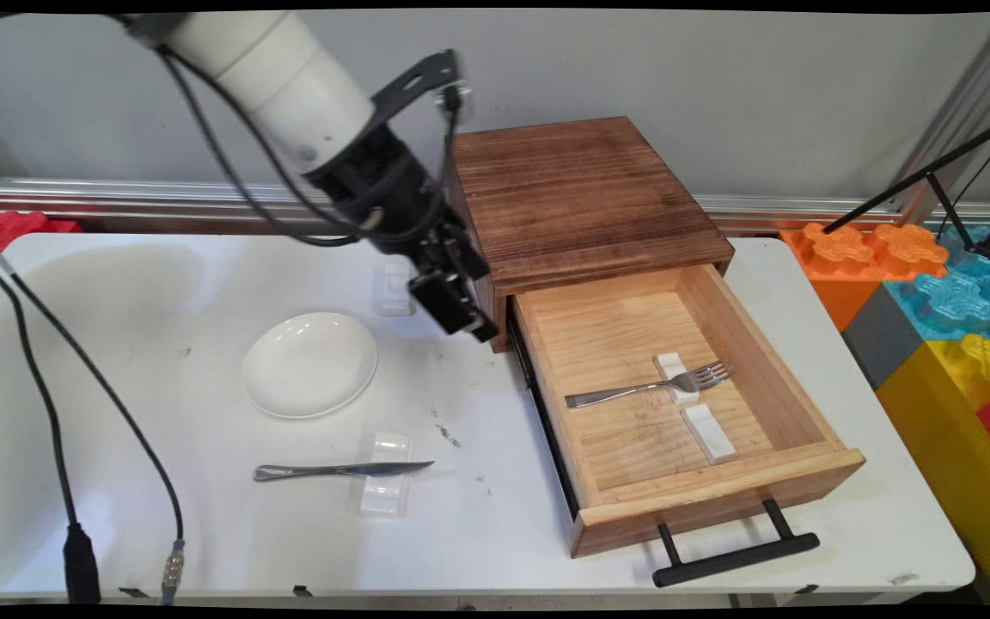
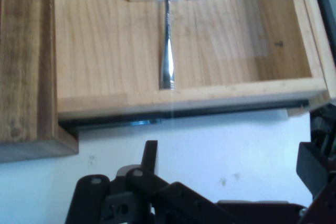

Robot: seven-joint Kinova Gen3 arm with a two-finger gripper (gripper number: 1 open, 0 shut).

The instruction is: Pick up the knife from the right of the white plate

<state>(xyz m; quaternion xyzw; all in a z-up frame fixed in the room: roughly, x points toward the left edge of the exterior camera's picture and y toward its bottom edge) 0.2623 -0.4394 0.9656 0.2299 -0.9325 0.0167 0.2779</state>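
Note:
My gripper (image 1: 466, 319) hangs open and empty over the white table (image 1: 160, 284), just left of the open wooden drawer (image 1: 723, 486). In the hand view the gripper (image 2: 233, 163) faces the drawer's near side wall (image 2: 184, 96), with one finger (image 2: 150, 156) left and the other at the right edge. A metal fork (image 1: 645, 387) lies inside the drawer, its head on a small white rest (image 1: 675, 368). Its handle end (image 2: 167, 74) points toward me. A second white rest (image 1: 708, 432) lies beside it, bare.
The drawer belongs to a dark-topped wooden cabinet (image 1: 577, 193) at the back. A white plate (image 1: 309, 364) sits left of me. Nearer the front a knife (image 1: 340, 469) lies across a clear rest (image 1: 385, 496). Another clear rest (image 1: 392, 288) is behind the gripper. Black cables (image 1: 57, 430) hang at left.

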